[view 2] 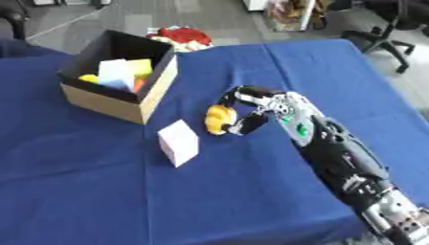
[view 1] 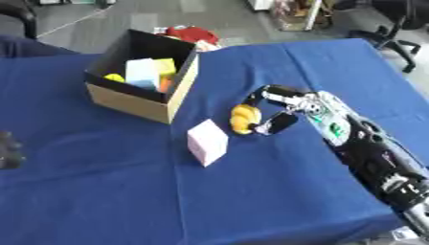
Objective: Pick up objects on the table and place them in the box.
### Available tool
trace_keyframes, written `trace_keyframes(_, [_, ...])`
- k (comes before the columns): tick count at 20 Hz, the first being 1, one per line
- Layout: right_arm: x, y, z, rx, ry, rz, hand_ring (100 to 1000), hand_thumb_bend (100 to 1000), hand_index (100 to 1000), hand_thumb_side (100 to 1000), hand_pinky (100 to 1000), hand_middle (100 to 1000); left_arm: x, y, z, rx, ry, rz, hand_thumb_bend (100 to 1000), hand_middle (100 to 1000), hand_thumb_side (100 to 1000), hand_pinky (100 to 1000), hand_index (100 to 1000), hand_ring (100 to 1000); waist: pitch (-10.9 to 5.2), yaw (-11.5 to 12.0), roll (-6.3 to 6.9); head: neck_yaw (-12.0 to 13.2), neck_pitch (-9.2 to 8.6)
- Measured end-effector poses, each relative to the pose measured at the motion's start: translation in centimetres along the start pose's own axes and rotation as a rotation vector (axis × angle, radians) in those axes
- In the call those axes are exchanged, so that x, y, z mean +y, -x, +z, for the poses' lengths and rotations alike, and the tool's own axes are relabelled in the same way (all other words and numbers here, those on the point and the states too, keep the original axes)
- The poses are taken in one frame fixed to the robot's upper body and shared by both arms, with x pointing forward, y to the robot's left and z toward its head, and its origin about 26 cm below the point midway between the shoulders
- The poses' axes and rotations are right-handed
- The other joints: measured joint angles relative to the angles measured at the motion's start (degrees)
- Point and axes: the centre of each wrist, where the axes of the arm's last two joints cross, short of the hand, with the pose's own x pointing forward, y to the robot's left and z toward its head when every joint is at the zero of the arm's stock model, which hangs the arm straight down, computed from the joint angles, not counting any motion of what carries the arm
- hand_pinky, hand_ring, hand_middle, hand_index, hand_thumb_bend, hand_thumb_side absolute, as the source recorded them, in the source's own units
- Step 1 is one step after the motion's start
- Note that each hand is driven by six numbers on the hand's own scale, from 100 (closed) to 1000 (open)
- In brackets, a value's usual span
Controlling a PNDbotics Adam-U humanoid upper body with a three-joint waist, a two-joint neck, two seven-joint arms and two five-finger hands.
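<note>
A yellow lumpy object (view 1: 244, 118) lies on the blue tablecloth in the middle. My right hand (view 1: 276, 107) reaches in from the lower right, with fingers curled over its top and the thumb under its right side. A pale pink block (view 1: 207, 142) stands on the cloth just left of and below it. The open cardboard box (view 1: 179, 91) sits at the upper left and holds several items: a light blue block, a yellow one, something orange. My left hand (view 1: 8, 150) shows only as a dark shape at the left edge.
The blue cloth-covered table (view 1: 276, 191) ends at the lower right and at the far edge. A red and white thing (view 1: 191, 34) lies behind the box. An office chair (view 1: 394, 33) stands off the table at the upper right.
</note>
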Motion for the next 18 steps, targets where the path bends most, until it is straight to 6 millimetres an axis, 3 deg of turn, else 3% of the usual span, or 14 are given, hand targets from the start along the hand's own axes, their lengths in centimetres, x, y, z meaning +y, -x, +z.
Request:
trace_keyframes(3, [0.3,-0.3,-0.3,0.015,0.048,0.023,749,287,682,104,959,526,0.0,0.0,0.0,0.000,0.000,0.001,334,638,610,716,795,637,0.00,0.0,0.00,-0.1,0.00])
trace_keyframes(12, [0.6,-0.4,-0.5,0.052,0.160,0.121,624,100,468,100,891,322,0.0,0.0,0.0,0.001,0.001,0.001,330,638,613,716,795,637,0.00,0.1,0.00,-0.3,0.00])
trace_keyframes(16, [0.3,-0.6,-0.6,0.053,0.231,0.122,594,100,427,100,885,279,0.0,0.0,0.0,0.000,0.001,0.002,330,637,613,716,795,637,0.00,0.1,0.00,-0.3,0.00])
trace_keyframes(18, [-0.8,-1.1,-0.8,0.042,0.278,0.117,583,100,415,100,885,267,0.0,0.0,0.0,0.000,0.001,0.002,329,637,613,716,795,637,0.00,0.1,0.00,-0.3,0.00])
